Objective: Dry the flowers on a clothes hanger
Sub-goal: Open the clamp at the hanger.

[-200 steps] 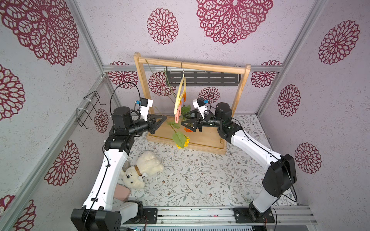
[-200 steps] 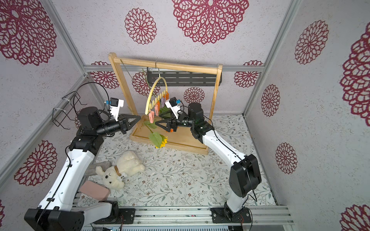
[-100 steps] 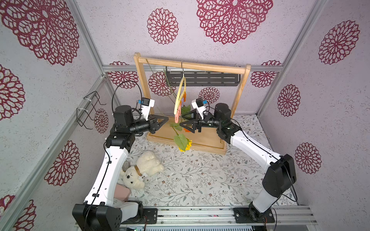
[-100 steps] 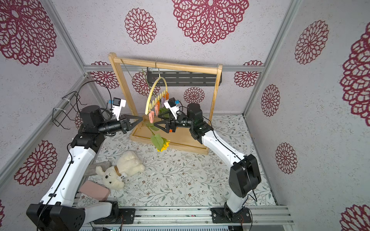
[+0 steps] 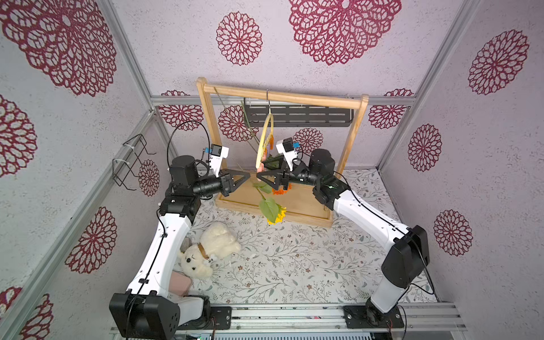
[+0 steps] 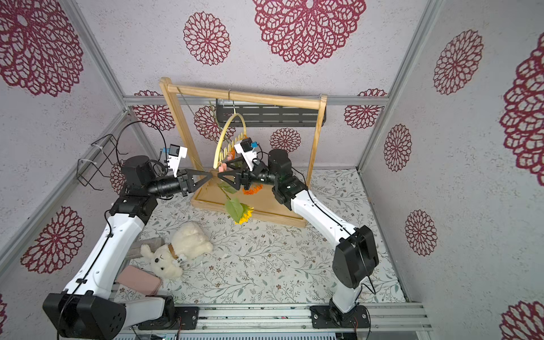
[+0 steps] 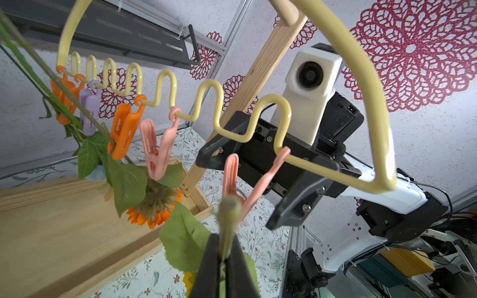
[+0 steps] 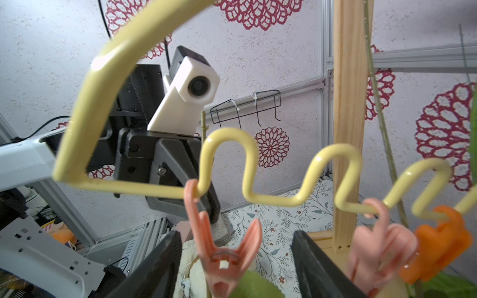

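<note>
Your left pincer (image 7: 227,255) is clamped on the sunflower stem (image 7: 229,214), holding its tip beside the end pink clothespin (image 7: 230,175) of the clothes hanger (image 7: 386,154). Your right pincer (image 8: 235,247) stands wide and empty, straddling that clothespin, presumably to squeeze it open for the stem.

From high at six o'clock the worktop (image 5: 294,262) is overlooked in both top views; the clothes hanger (image 7: 388,154) (image 8: 129,186) is shared, close-up, by opposed wrist views.
</note>
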